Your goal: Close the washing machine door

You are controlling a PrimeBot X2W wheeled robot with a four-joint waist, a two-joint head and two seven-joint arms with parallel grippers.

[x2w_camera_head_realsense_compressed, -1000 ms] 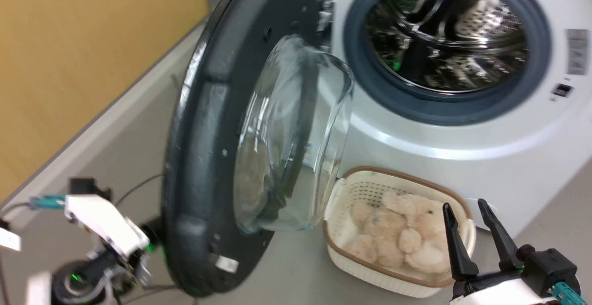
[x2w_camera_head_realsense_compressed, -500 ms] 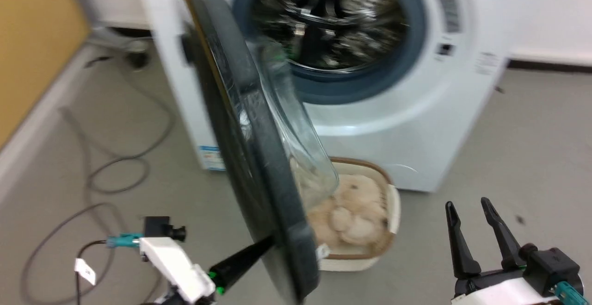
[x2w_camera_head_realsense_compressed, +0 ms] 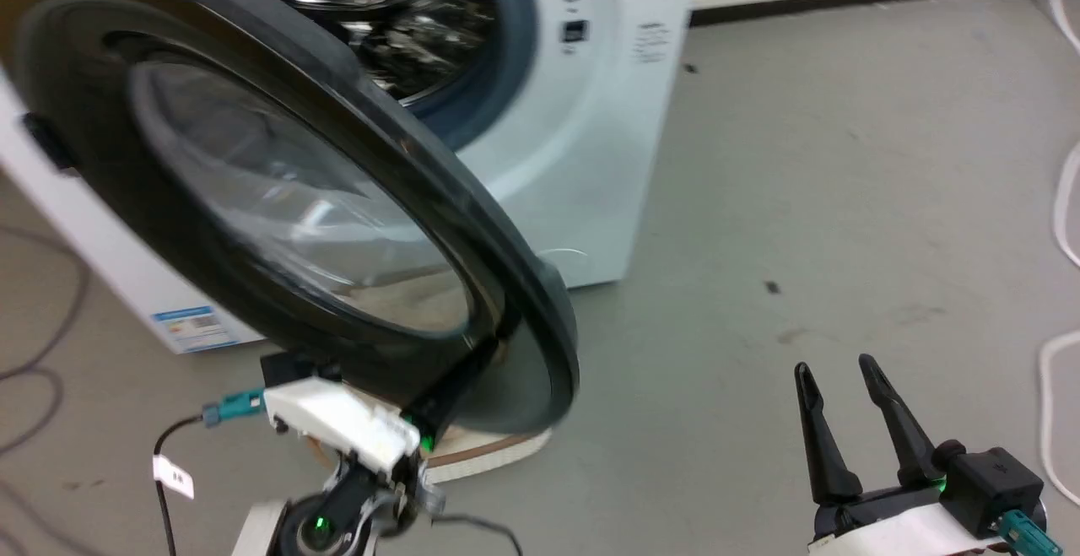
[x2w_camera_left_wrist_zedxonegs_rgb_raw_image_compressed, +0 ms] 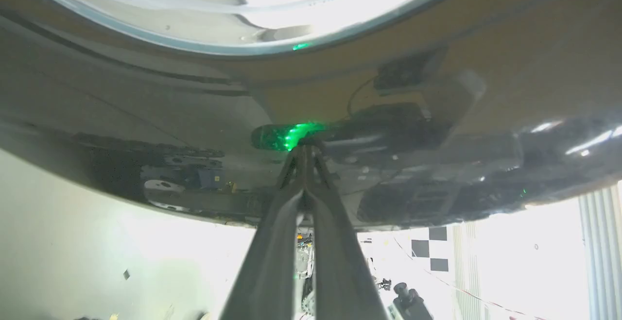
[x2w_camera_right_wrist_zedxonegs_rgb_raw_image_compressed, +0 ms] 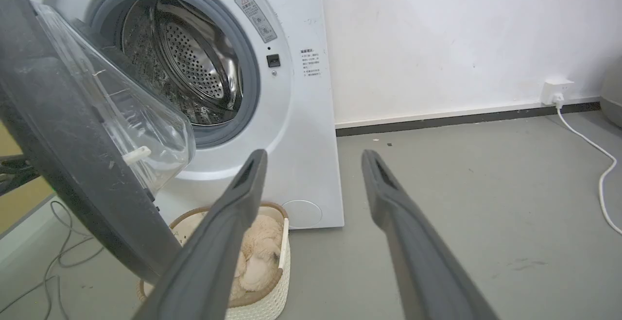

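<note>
The washing machine door (x2w_camera_head_realsense_compressed: pixel 278 202) stands half open, its black rim and glass window facing me in the head view. My left gripper (x2w_camera_head_realsense_compressed: pixel 488 343) is shut, and its fingertips (x2w_camera_left_wrist_zedxonegs_rgb_raw_image_compressed: pixel 304 149) press against the door's (x2w_camera_left_wrist_zedxonegs_rgb_raw_image_compressed: pixel 146 106) glossy lower rim. The white washing machine (x2w_camera_head_realsense_compressed: pixel 582 159) stands behind the door with its steel drum (x2w_camera_right_wrist_zedxonegs_rgb_raw_image_compressed: pixel 189 67) exposed. Seen from the right wrist, the door (x2w_camera_right_wrist_zedxonegs_rgb_raw_image_compressed: pixel 73 130) shows its inner side and bulging glass bowl. My right gripper (x2w_camera_head_realsense_compressed: pixel 833 364) hangs open over the bare floor at lower right, well apart from the machine, with nothing between its fingers (x2w_camera_right_wrist_zedxonegs_rgb_raw_image_compressed: pixel 243 198).
A white woven basket (x2w_camera_right_wrist_zedxonegs_rgb_raw_image_compressed: pixel 272 281) holding a plush toy sits on the floor under the door, right in front of the machine. A white cable (x2w_camera_right_wrist_zedxonegs_rgb_raw_image_compressed: pixel 590 145) runs from a wall socket (x2w_camera_right_wrist_zedxonegs_rgb_raw_image_compressed: pixel 556 89) across the floor on the right. Dark cables (x2w_camera_head_realsense_compressed: pixel 34 370) lie at left.
The head camera has swung right. The door has swung round toward the machine, now showing its outer face, with my left gripper pushing on its lower rim. The right gripper stays open.
</note>
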